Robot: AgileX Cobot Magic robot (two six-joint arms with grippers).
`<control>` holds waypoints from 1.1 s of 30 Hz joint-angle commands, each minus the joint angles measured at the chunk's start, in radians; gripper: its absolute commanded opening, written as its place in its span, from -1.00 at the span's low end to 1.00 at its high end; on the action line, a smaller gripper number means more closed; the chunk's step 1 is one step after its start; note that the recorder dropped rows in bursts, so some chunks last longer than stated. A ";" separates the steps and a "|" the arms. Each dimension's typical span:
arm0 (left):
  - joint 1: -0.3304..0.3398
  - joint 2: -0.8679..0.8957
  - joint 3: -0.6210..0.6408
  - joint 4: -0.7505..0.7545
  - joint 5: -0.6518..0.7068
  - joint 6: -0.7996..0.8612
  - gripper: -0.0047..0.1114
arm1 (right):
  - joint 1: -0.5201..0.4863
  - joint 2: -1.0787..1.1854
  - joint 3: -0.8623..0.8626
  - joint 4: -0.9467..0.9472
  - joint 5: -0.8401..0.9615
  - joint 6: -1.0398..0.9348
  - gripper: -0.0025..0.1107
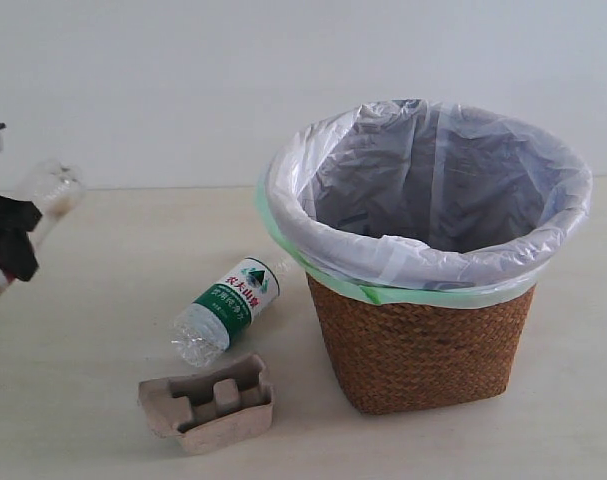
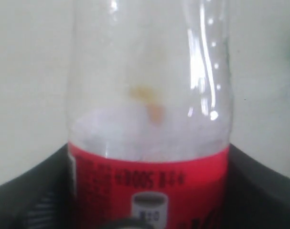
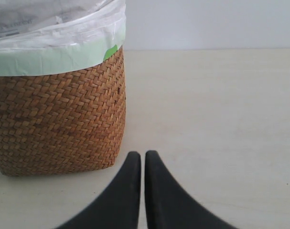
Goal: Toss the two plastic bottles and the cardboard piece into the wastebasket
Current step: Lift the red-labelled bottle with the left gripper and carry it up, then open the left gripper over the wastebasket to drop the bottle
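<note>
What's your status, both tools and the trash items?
Left tool shut on red-label bottle, held aloft. Right tool shut, empty, near wastebasket. Green-label bottle, cardboard piece lying on table. Nothing blocking wastebasket.

We take this for a robot test bench in a lab, a pale tabletop [image 1: 83, 330], a plain white wall [image 1: 183, 70] behind it, a bag-lined wicker wastebasket [image 1: 423, 350] standing on it, our black left gripper [image 1: 11, 235] at the edge

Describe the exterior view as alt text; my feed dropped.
At the left edge, the left gripper holds a clear bottle above the table. A green-labelled bottle lies on its side beside the bag-lined wicker wastebasket at right, with the cardboard tray in front of that bottle.
</note>
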 commanded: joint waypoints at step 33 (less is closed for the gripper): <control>-0.114 0.020 -0.137 -0.861 0.089 0.320 -0.84 | -0.005 -0.004 -0.001 -0.005 -0.006 -0.004 -0.96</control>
